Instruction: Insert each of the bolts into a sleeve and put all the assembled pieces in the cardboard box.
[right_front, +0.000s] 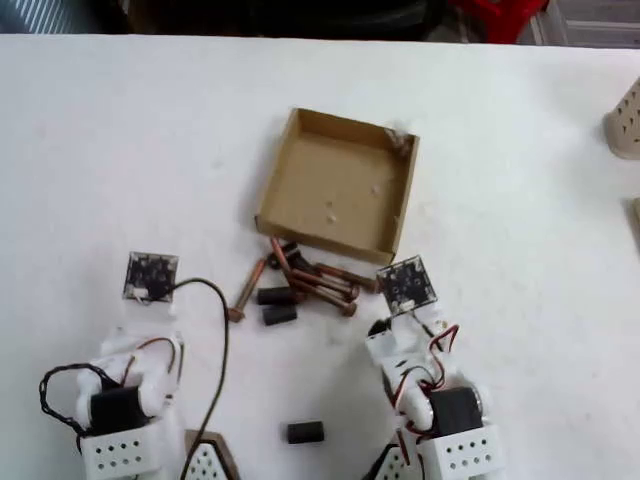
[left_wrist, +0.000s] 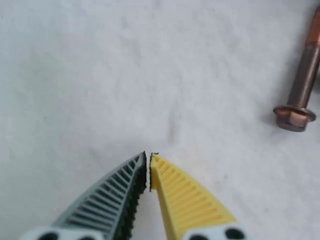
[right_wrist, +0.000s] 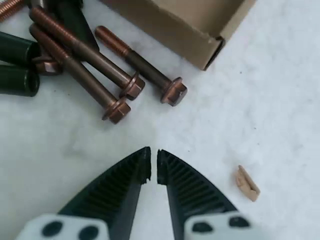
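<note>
Both pairs of jaws are closed and hold nothing. The left gripper (left_wrist: 149, 164), with one grey finger and one yellow, has its tips pressed together over the bare white table (right_front: 500, 150). The right gripper (right_wrist: 153, 166), with black fingers, has its tips shut with only a sliver between them. Every place below is given from the cardboard box (right_front: 325, 238), a shallow open tray near the middle of the table. The right gripper points at the corner of the box nearest it, with a small tan scrap (right_wrist: 246, 183) on the table beside its tips. Just beside the box wall that faces the arms lies a loose heap of copper-coloured bolts (right_front: 318, 282), overlapping one another. Two black sleeves (right_front: 277, 304) lie side by side at the heap's edge, on the far side from the box. One single bolt (right_front: 246, 289) lies a little apart from the heap, toward the left arm, and its flanged head is seen near the left gripper. A lone sleeve (right_front: 305, 432) lies well away from the box, between the two arm bases. All bolts and sleeves are outside the box, none joined.
</note>
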